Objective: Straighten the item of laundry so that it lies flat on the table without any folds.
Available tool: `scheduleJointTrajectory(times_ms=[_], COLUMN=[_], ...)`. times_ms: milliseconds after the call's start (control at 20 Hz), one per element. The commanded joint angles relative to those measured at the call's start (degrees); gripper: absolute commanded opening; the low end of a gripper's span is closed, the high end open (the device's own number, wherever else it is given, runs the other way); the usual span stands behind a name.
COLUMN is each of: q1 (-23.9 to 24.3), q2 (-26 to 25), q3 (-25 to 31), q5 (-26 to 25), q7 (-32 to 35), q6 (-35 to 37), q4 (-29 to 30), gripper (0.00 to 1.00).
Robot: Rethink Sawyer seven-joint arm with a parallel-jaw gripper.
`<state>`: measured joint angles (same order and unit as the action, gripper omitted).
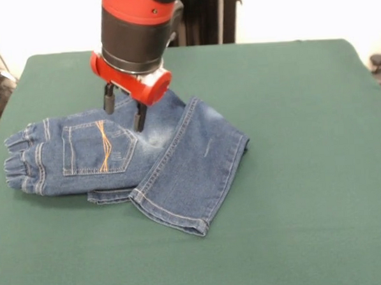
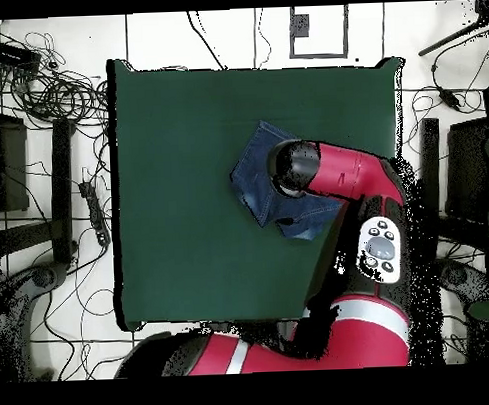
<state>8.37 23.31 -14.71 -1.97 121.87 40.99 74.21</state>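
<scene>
Child-size denim jeans (image 1: 153, 163) are seen folded on the green table (image 1: 291, 111), one leg doubled across the other (pocket stitching orange). The gripper (image 1: 125, 111) is held just above them, fingers parted, nothing grasped.

In your front view the jeans (image 1: 172, 162) lay on the table (image 1: 307, 174), left of its middle. Their waistband (image 1: 22, 165) pointed left, with the back pocket (image 1: 98, 149) just to its right. One leg (image 1: 192, 174) was folded across and ran toward the near right, lying over the other leg's hem (image 1: 110, 196). The gripper (image 1: 125, 111) stood above the seat, its two fingers (image 1: 139, 118) apart, tips clear above the cloth. Looking down from overhead, the arm (image 2: 338, 177) covered much of the jeans (image 2: 258, 175).
</scene>
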Motion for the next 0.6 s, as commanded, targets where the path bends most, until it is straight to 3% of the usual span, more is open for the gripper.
scheduleJointTrajectory(times_ms=[50,450,600], q1=[-2.4,-1.4,-0.3], q2=[-1.5,-3.0,-3.1], q3=[1.6,3.1,5.2], q5=[5.6,7.1,8.3], q7=[17.3,12.2,11.0], q6=[-1.2,1.5,-1.9], q4=[2.8,-3.3,-2.7], gripper=[1.0,1.0,1.0])
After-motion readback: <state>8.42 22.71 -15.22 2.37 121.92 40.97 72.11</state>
